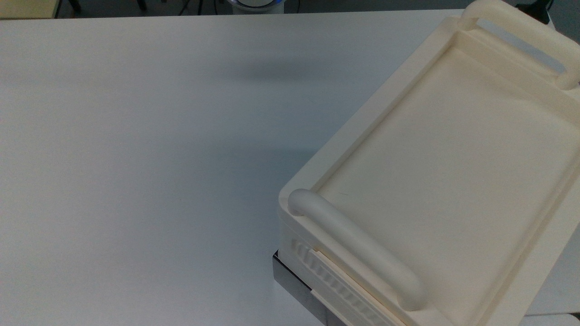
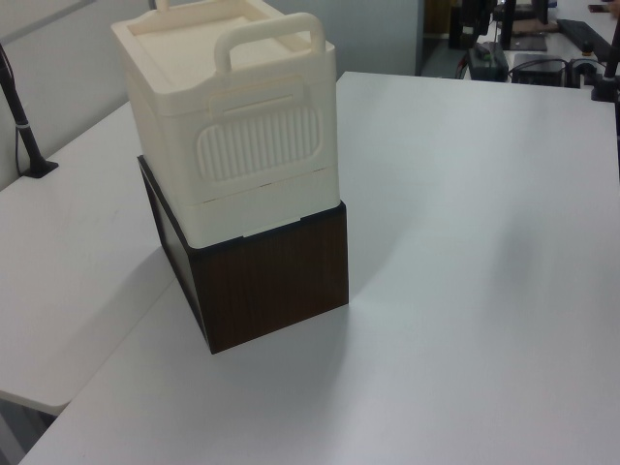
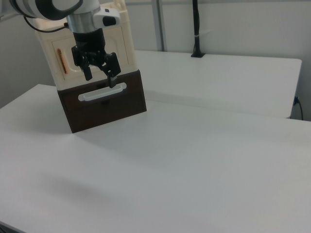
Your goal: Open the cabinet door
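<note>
In the right view, the cabinet door [image 3: 121, 46] is the cream front panel of the upper box at the far left of the worktop [image 3: 204, 145]. Its copper-orange strip [image 3: 60, 58] stands upright at the left end, so the long axis runs up and down. My end effector [image 3: 100, 78] hangs released, fingers spread, just on the near side of the panel and right of the strip. I judge the coming move to be a short reach away and leftward.

A cream cabinet [image 3: 85, 48] sits on a dark brown box [image 3: 104, 107] on a white table [image 3: 194, 160]. The robot's black gripper [image 3: 100, 77] hangs in front of the cabinet door [image 3: 65, 60], fingers spread apart, just above the box's pale bar handle [image 3: 102, 92].
</note>
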`<state>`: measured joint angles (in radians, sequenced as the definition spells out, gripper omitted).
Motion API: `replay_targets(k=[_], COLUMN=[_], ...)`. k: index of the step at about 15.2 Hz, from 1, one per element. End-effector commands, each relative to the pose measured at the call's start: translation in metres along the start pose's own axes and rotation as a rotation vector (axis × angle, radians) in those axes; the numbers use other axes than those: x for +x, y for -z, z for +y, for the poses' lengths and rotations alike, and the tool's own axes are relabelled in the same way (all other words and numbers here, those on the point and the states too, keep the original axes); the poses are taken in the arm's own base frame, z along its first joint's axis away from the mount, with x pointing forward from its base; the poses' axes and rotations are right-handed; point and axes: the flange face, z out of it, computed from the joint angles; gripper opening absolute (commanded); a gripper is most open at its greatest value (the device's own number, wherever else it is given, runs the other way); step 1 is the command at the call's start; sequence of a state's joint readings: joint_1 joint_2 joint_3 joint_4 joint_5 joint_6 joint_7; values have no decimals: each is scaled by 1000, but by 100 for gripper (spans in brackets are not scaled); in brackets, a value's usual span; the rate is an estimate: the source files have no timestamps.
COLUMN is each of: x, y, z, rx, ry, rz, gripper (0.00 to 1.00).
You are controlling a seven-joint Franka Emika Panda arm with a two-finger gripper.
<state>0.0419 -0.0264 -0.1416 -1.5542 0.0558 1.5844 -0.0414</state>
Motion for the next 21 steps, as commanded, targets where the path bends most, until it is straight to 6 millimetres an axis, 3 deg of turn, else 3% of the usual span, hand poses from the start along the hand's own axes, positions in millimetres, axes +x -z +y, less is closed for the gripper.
replay_targets(k=[1,11,16,21], x=[-3,-2,-2,4], y=[0,-1,1,-1], z=[-1,2,-1,-54], rx=[-17,0,-1,-12], ry=[18,42,257,501], rz=[13,17,23,43], gripper=[100,100,100,100])
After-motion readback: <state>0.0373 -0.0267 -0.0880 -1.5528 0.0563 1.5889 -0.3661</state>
